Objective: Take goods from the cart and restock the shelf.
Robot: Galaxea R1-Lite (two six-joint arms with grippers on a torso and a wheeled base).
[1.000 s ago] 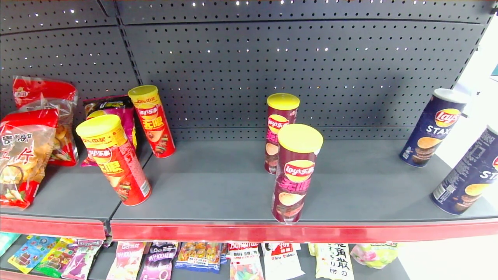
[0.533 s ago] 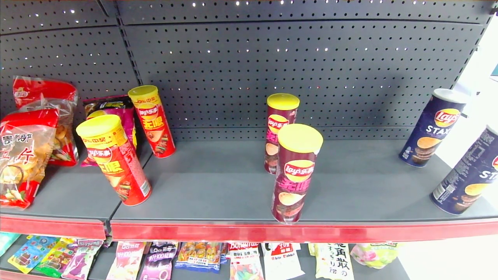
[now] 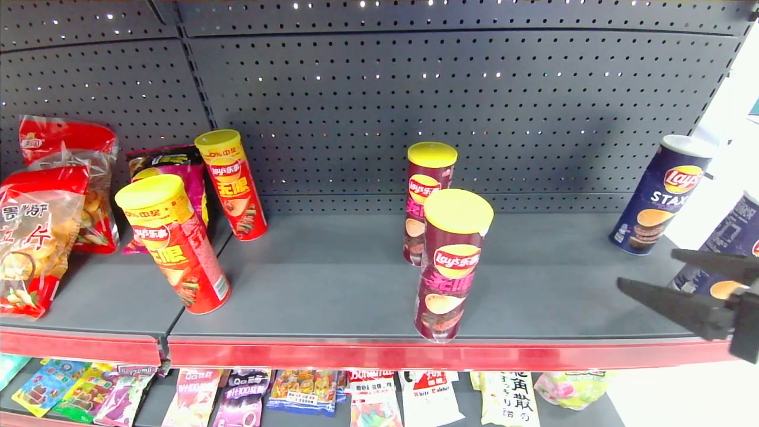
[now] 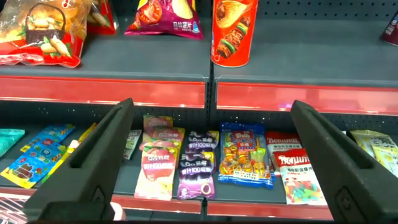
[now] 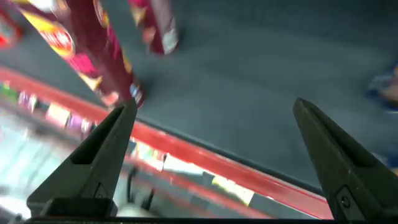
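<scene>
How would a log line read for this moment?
right tool: open, empty, by front blue can | left tool: open, empty, facing lower shelf

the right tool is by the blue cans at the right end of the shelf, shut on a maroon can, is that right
Not quite: the right tool is by the blue cans at the right end of the shelf, but it is open and empty. Both maroon cans stand on the shelf, as the head view shows.
</scene>
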